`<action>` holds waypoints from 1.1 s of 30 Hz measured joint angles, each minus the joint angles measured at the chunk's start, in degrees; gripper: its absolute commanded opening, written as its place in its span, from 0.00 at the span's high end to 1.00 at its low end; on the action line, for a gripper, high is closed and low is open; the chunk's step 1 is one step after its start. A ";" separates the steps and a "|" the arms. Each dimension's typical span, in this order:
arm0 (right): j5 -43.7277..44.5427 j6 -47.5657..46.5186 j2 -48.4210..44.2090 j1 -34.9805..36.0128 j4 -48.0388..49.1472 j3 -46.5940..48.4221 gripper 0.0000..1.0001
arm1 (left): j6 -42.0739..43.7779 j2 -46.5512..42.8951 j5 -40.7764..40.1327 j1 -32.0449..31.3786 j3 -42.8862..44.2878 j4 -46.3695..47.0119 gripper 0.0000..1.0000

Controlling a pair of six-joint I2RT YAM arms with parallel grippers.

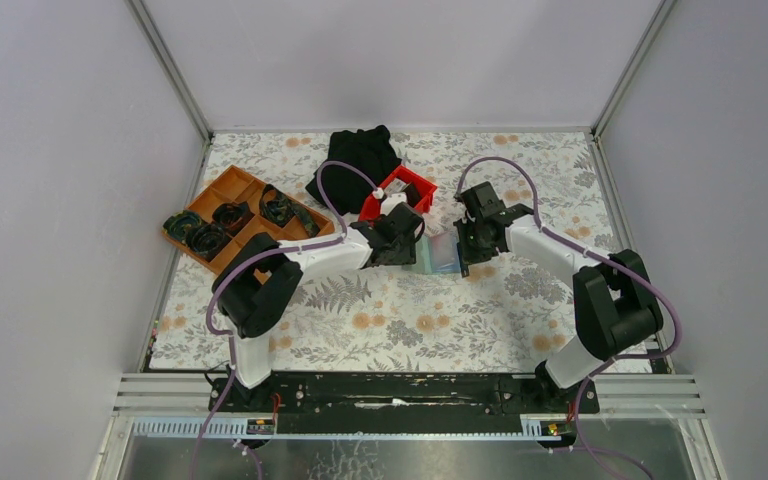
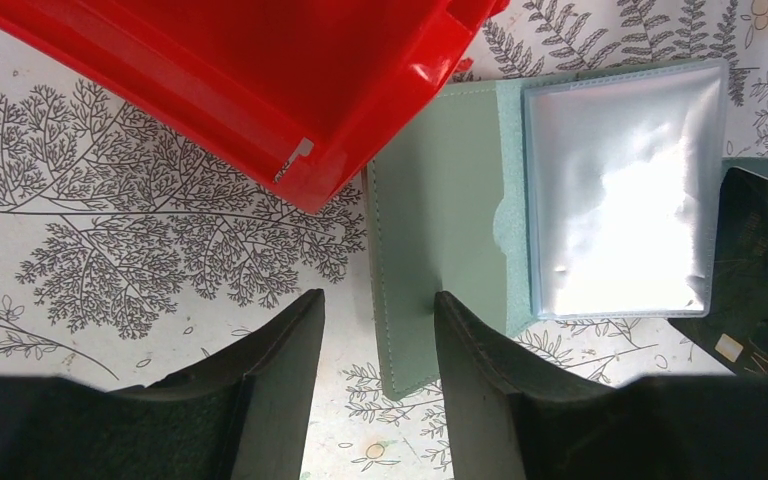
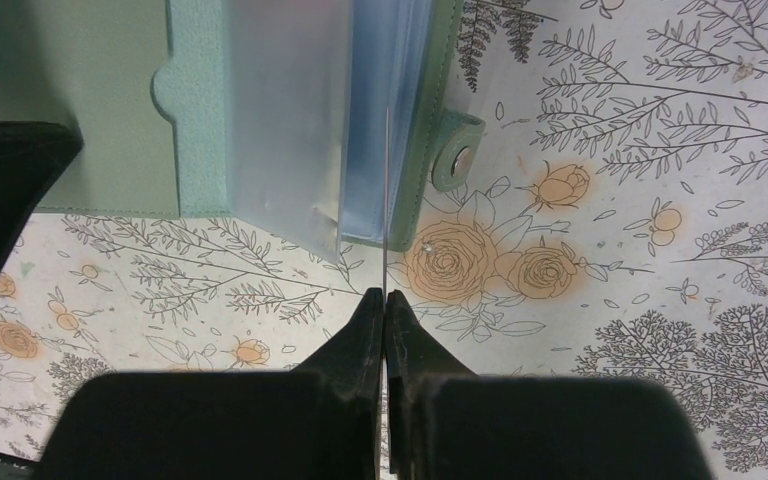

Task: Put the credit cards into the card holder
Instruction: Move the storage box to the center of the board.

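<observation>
The card holder (image 2: 440, 230) lies open on the flowered table, a grey-green wallet with clear plastic sleeves (image 2: 620, 190) and a snap tab (image 3: 457, 160). In the top view it (image 1: 442, 256) sits between both grippers. My left gripper (image 2: 378, 310) is open, and the holder's left flap edge lies between its fingers, the right finger (image 2: 480, 370) over the flap. My right gripper (image 3: 386, 300) is shut on a credit card (image 3: 387, 180), seen edge-on, its far end among the sleeves. The left wrist view shows that card's dark face (image 2: 760, 260) at the holder's right edge.
A red plastic bin (image 1: 400, 192) stands just behind the holder, its corner (image 2: 260, 80) close to the left flap. An orange compartment tray (image 1: 230, 215) with dark items sits at the left. A black cloth (image 1: 360, 160) lies at the back.
</observation>
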 measured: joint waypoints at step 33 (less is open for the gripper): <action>-8.90 2.80 6.78 -6.51 -0.85 5.40 1.00 | 0.46 -0.22 0.02 0.04 -1.20 -0.09 0.50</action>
